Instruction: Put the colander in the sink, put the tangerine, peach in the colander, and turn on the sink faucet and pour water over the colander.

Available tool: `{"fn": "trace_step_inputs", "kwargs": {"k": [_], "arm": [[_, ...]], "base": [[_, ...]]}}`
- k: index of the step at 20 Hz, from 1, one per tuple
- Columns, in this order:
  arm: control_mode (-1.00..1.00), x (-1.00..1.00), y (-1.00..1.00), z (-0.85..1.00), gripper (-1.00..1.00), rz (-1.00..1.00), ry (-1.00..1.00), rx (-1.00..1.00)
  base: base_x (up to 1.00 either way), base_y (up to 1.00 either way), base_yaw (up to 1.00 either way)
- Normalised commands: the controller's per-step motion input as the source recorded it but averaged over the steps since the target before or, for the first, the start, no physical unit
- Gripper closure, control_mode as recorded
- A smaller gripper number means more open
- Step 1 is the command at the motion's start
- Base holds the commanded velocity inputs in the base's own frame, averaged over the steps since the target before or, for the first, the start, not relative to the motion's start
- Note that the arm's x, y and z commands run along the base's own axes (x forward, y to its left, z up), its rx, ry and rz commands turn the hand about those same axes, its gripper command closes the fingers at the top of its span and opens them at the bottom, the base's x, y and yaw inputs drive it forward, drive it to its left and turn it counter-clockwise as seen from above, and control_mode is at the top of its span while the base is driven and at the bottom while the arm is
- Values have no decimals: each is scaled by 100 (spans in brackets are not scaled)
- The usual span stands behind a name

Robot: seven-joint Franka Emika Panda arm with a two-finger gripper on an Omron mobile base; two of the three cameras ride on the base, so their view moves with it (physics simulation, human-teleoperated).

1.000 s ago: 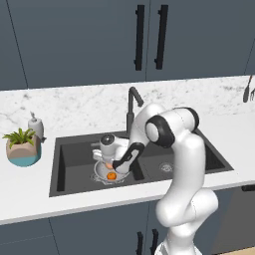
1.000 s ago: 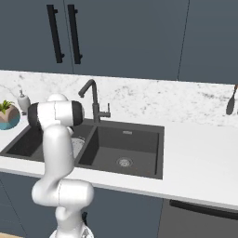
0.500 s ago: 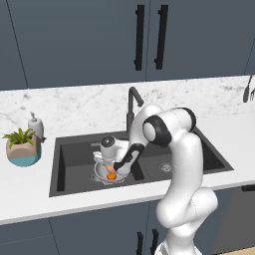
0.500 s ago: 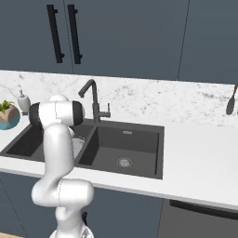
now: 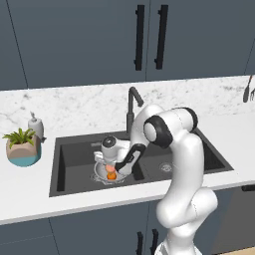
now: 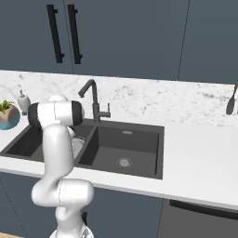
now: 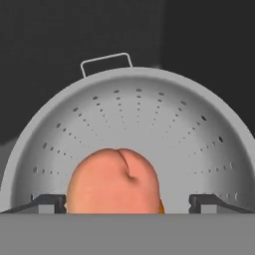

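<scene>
From the left base view, the arm bends down into the left basin of the sink (image 5: pixel 69 172), and the pincer (image 5: pixel 112 168) sits low over the colander (image 5: pixel 102 174), which rests on the basin floor. A bright orange spot, the tangerine (image 5: pixel 111 176), lies in the bowl just below the pincer, with a pinkish bit of the peach (image 5: pixel 110 169) right above it at the fingers. That low, centred pose makes sense: a fruit let go from here lands inside the rim and not on the dark sink floor. The sink faucet (image 5: pixel 132 102) stands just behind the pincer, spout hooked forward, untouched by my reading. Far off to the pincer's left on the counter, a plant pot (image 5: pixel 22 152) and a soap dispenser (image 5: pixel 35 126).

Over to the right base view: the arm's big elbow blocks the left basin, and a sliver of the silvery colander (image 6: pixel 78 145) peeks out beside it. The faucet (image 6: pixel 94 101) rises between the two basins, its lever within easy reach for the water step to come.

Now the hand view, looking straight down the fingers: the peach (image 7: pixel 113 183) sits between the two dark fingertips (image 7: pixel 49 203), with a visible gap only on the right side, so the pincer (image 7: pixel 127 203) is spread wide and grips nothing. A thin orange edge at the peach's lower right is the tangerine (image 7: pixel 160 207), tucked beside it. Beyond them curves the perforated colander (image 7: pixel 149 119) wall, one wire handle at the far rim. Both fruits look delivered; the faucet is what remains.
</scene>
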Motion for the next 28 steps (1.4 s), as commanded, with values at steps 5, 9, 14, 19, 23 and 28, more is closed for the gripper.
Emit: {"fn": "trace_step_inputs", "kwargs": {"k": [5,9,14,19,23,28], "arm": [[-100,-31,0,93,-100,0,-10,10],[-100,-34,0,100,-100,1,-14,12],[-100,-38,1,100,-100,3,-13,10],[-100,-48,12,100,-100,7,-10,9],[-100,-55,8,100,-100,13,-9,10],[-100,-54,0,100,-100,16,-8,14]], "base": [[0,0,0],[0,0,0],[0,0,0],[0,0,0],[0,0,0],[0,0,0]]}}
